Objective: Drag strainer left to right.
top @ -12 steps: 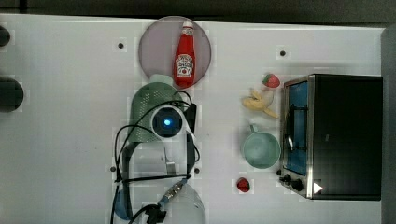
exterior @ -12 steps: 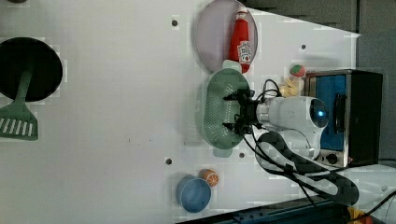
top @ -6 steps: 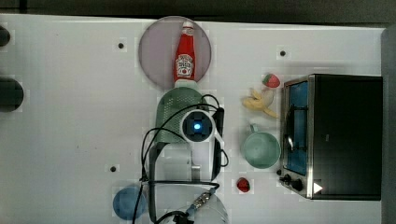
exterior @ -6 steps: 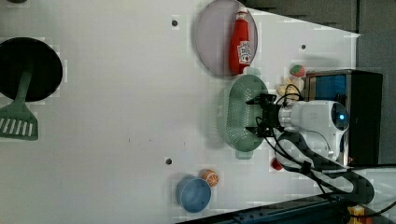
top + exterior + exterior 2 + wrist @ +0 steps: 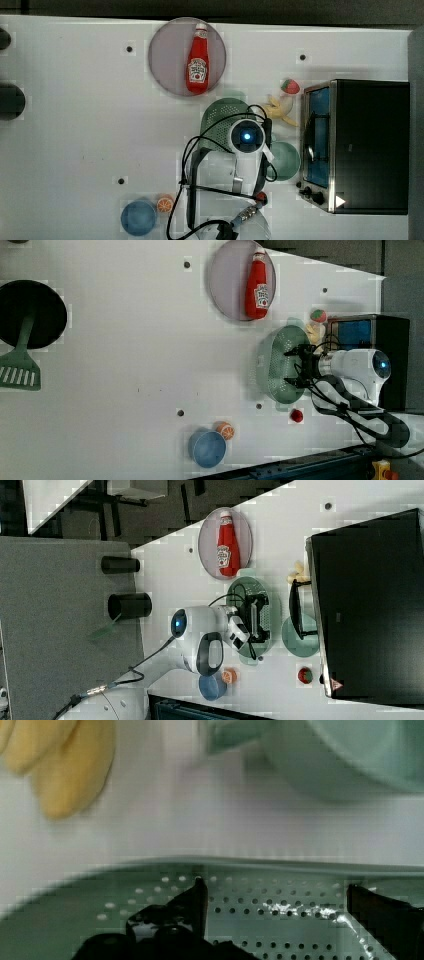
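The end effector is seen with its two dark fingers spread wide inside the strainer, above the perforated bottom; nothing is clamped between them. Just beyond the strainer rim, the white bench is shown, then a banana and a mint-green mug. In the top view, the strainer is placed between the plate with a ketchup bottle and the mug, near the black oven.
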